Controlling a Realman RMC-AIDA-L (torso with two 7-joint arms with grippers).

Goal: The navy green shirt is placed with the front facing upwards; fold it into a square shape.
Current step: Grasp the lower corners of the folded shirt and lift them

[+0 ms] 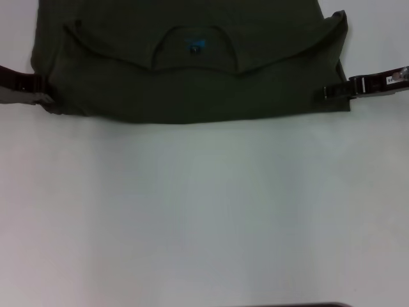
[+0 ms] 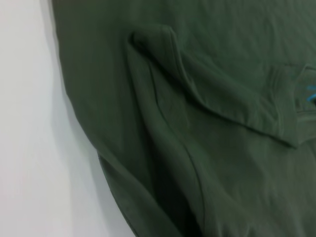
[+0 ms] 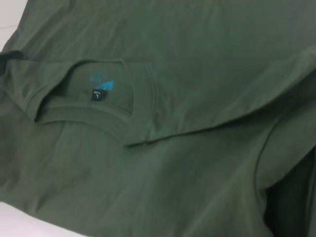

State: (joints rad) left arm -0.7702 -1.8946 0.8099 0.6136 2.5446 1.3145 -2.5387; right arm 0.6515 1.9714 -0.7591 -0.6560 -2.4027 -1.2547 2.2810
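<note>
We see the navy green shirt (image 1: 192, 83) lying flat at the far end of the white bench (image 1: 204, 211), its long axis running left to right across the head view. The collar (image 1: 195, 48) sits in the middle, its opening curving toward the far side, with the small blue neck print (image 1: 195, 46) inside it. Below the collar a folded edge crosses the cloth in a shallow curve, and the near edge of the shirt forms a nearly straight line facing us.

Our left gripper (image 1: 39, 89) sits at the shirt's left edge, touching the cloth; we cannot tell whether it is open or clamped on the fabric. Our right gripper (image 1: 333, 91) sits at the shirt's right edge, its tip against the cloth, and here too we cannot tell how its jaws stand.

From the left wrist view the shirt (image 2: 197, 123) shows a raised ridge of folded fabric beside bare bench (image 2: 24, 123). From the right wrist view the shirt (image 3: 197, 163) shows the collar (image 3: 89, 94), a dark neck label (image 3: 98, 95) with blue printing above it, and a sleeve seam.
</note>
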